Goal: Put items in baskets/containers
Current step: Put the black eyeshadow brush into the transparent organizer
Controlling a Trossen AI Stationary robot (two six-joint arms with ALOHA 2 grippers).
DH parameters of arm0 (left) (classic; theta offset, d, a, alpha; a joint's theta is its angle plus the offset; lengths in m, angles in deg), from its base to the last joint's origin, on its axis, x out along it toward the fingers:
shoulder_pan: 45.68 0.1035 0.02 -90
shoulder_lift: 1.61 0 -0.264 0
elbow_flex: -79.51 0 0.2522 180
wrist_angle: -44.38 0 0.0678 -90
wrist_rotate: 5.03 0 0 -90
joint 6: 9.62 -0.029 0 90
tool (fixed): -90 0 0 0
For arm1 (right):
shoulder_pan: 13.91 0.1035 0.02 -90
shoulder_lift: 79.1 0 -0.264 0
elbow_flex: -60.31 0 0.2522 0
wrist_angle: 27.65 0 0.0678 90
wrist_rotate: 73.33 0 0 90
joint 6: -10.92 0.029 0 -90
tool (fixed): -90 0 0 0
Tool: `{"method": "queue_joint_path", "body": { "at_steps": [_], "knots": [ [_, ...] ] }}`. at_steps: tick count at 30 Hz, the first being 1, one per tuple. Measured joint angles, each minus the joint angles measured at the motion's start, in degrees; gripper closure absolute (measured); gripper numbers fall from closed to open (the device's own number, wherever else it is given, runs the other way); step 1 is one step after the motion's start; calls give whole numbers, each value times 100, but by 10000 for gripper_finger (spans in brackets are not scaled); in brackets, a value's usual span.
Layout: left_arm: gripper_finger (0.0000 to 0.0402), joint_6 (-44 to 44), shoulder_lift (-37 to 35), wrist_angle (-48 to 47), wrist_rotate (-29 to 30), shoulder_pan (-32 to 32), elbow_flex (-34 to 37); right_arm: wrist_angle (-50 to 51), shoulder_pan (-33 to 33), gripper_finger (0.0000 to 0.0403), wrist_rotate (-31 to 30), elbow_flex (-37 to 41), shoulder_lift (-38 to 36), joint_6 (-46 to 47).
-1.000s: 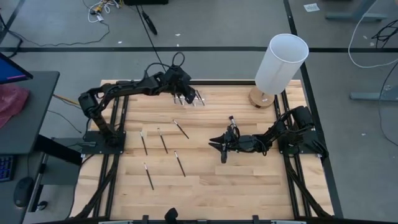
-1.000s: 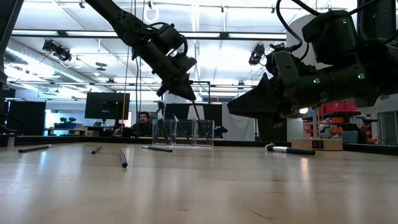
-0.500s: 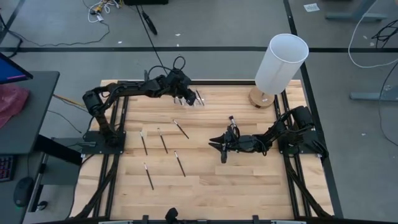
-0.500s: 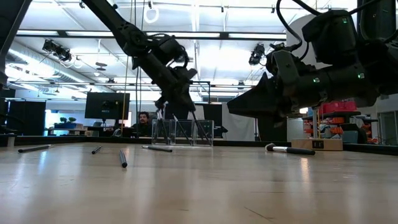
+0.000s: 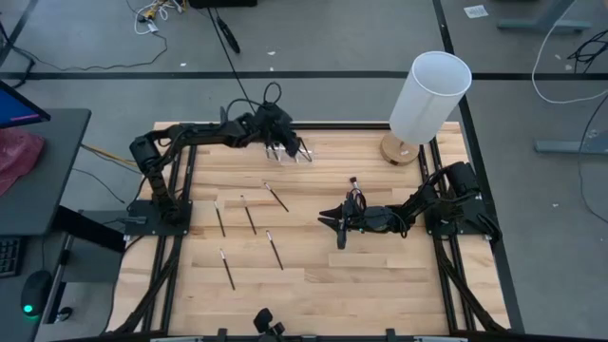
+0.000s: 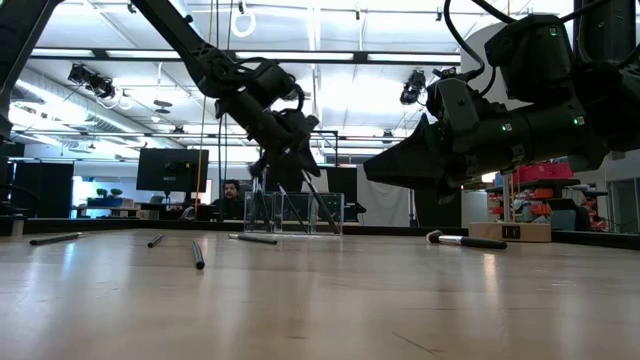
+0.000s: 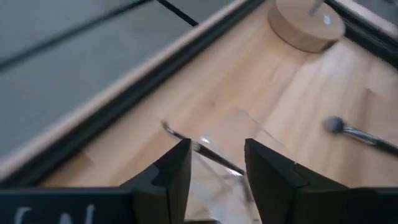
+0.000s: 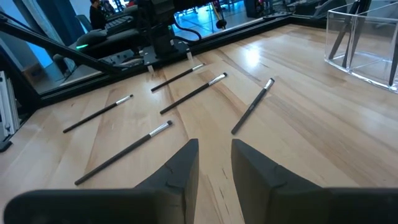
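You're hovering the left tool (image 5: 290,148) over the clear box (image 5: 299,152) at the tabletop's far edge, fingers parted, brush (image 7: 202,148) dropping in. Lift straight up. Right tool (image 5: 332,219) is waiting mid-tabletop, slightly open, empty. Six brushes (image 5: 249,216) are lying loose.

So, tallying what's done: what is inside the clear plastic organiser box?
A few slim dark makeup brushes lean inside the clear plastic organiser box. The left gripper above hides part of it, so no exact count.

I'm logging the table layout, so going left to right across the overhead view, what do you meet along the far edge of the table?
Left arm's tool over the small clear plastic organiser box → tall white cylinder on its round wooden base.
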Motion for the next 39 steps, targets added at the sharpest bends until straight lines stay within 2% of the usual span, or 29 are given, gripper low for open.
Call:
{"method": "queue_joint_path", "body": {
  "at_steps": [7,19,23,29,34,36,39],
  "knots": [
    [243,-584,-282,38,145,-93,0,4,0,307,0,-2,0,103],
    [252,-972,-1214,-11,183,-725,-4,17,0,307,-1,-73,0,100],
    [253,-1092,-1581,-298,225,-941,-4,13,0,307,0,-109,0,100],
    [253,-1262,-2188,-1341,809,-1566,-4,13,0,307,256,-109,0,402],
    [253,-1230,-2297,-2041,1302,-2319,-4,84,0,305,144,-111,0,296],
    [253,-1153,-2301,-2048,1531,-2624,98,144,0,298,125,-133,0,199],
    [253,-879,-2321,-1641,1854,-3033,609,358,12,281,128,-250,0,115]
  ]
}}
